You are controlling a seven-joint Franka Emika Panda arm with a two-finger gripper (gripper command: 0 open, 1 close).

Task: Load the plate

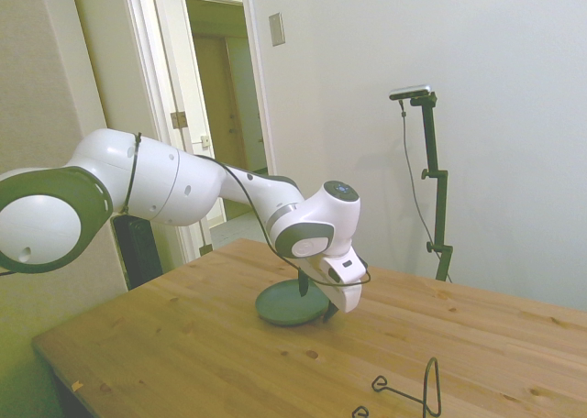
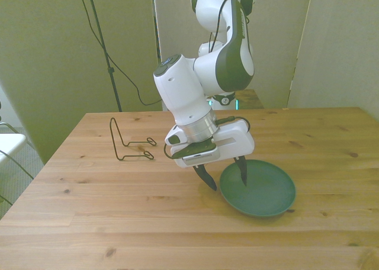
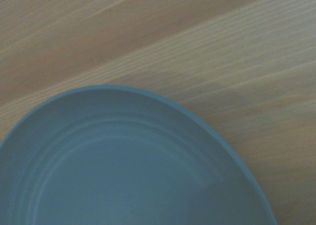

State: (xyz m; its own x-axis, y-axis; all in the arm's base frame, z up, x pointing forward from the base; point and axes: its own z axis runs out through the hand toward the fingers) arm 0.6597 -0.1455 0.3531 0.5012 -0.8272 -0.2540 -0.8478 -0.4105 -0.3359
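Note:
A small round dark grey-teal plate (image 2: 263,193) lies flat on the wooden table (image 2: 89,187), toward the front view's right; it also shows in the side view as the plate (image 1: 280,305) and fills much of the wrist view, plate (image 3: 123,170). My gripper (image 2: 226,176) is open and tilted low over the plate's rim on the front view's left. One dark finger hangs inside the rim and the other outside it, straddling the edge without closing on it. In the side view the gripper (image 1: 316,297) stands at the plate's near side.
A thin black wire rack (image 2: 127,141) stands on the table toward the front view's left, apart from the plate; the rack (image 1: 413,392) is near the table's front edge in the side view. A doorway and walls lie behind the table.

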